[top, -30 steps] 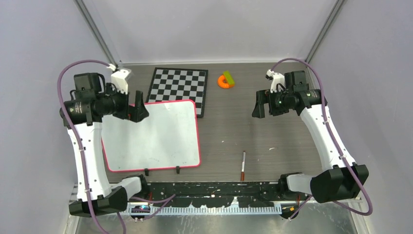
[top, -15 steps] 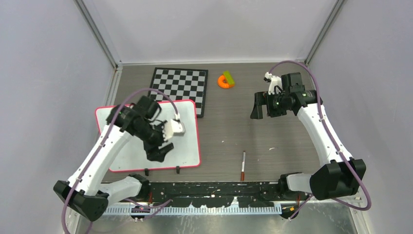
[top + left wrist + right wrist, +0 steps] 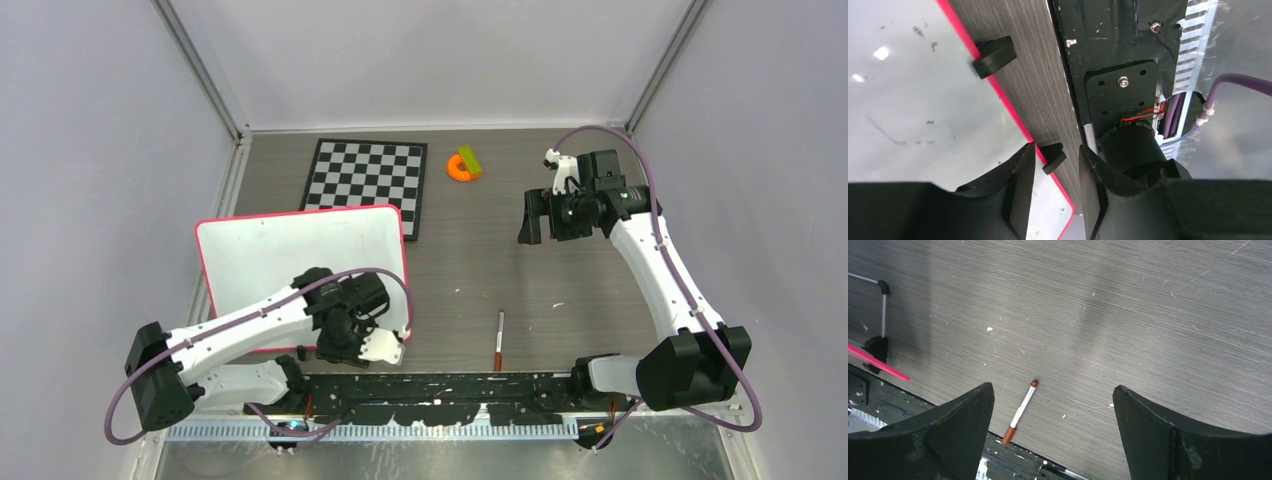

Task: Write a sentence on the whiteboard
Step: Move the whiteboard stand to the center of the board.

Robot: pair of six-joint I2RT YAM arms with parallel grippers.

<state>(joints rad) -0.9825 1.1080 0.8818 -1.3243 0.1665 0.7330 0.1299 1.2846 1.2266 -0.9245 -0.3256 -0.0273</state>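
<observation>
The left tool (image 3: 1057, 148) – jaws narrow yet apart – hovers over the gap between the two black clips (image 3: 1053, 157) of the whiteboard (image 3: 913, 100) by the near edge of the bench (image 3: 1038, 75); the right tool (image 3: 1053, 387) gapes wide

Top overhead; wrists close, downward; left shares whiteboard (image 3: 290, 255) corner.

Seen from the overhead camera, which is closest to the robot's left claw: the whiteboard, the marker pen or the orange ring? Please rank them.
From the left gripper:
1. Whiteboard, right beside it at the board's near edge.
2. Marker pen, off to its right along the near edge.
3. Orange ring, far back and to the right.
</observation>
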